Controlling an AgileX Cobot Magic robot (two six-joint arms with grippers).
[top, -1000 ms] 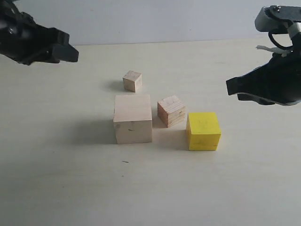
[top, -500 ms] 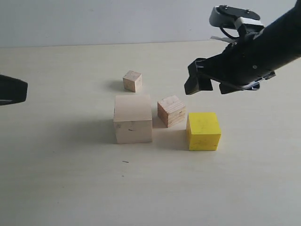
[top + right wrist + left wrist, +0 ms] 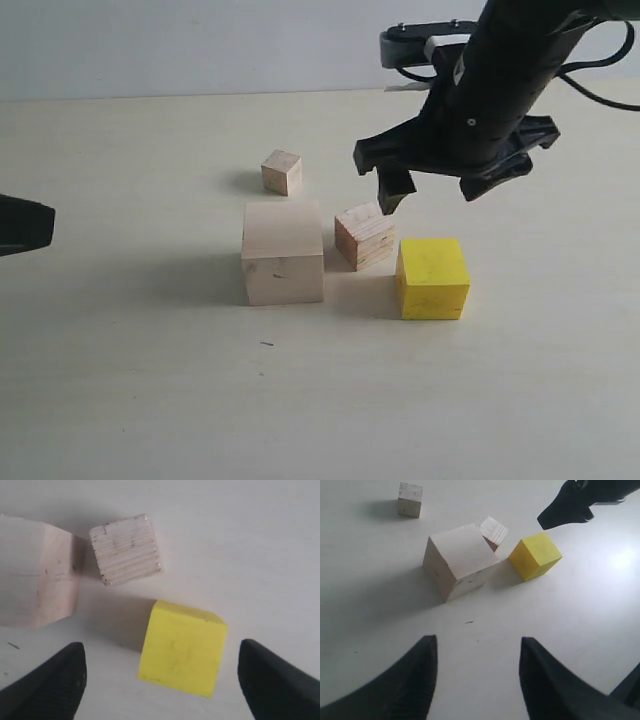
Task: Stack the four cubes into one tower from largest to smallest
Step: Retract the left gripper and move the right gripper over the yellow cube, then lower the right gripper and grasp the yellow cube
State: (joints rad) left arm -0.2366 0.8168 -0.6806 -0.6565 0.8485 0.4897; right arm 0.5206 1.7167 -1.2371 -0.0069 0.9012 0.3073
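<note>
No cube is stacked yet. The yellow cube [image 3: 433, 278] lies near right on the tabletop [image 3: 120, 380], just beside the grained cube [image 3: 364, 236], with the big cube [image 3: 283, 252] to their left. The right fingers [image 3: 52, 682] are spread wide above the yellow cube; the left fingers [image 3: 405, 685] are held half open at far left. The yellow cube is judged rigid, light and smooth, best gripped on opposite flat faces.

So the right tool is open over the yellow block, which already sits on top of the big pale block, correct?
Not quite. The right tool is open over the yellow block, but that block rests on the table, not on the big pale block; the exterior view shows it.
</note>
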